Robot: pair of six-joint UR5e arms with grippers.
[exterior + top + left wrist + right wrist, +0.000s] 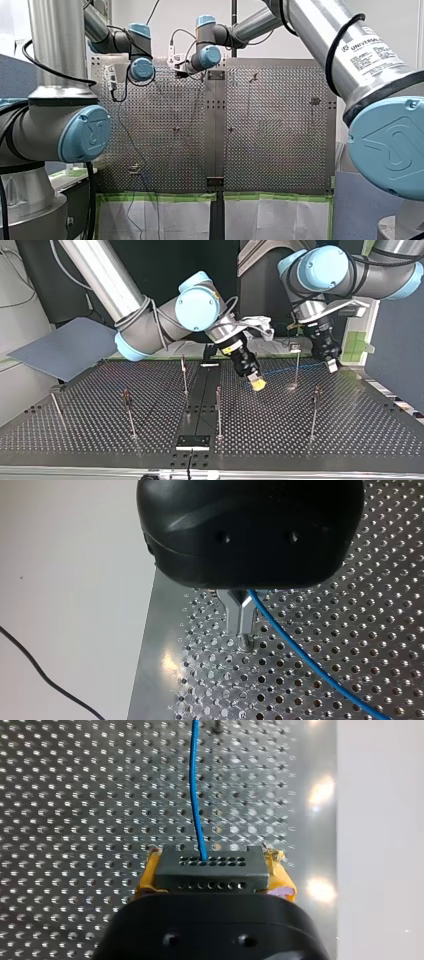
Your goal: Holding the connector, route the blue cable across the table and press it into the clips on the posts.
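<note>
while right jaws clamp the connector [210, 870], left jaws stand shut — blue cable [310, 662] beside.

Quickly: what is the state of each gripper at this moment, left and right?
Left gripper: closed, holding nothing.
Right gripper: closed, holding the connector.
</note>
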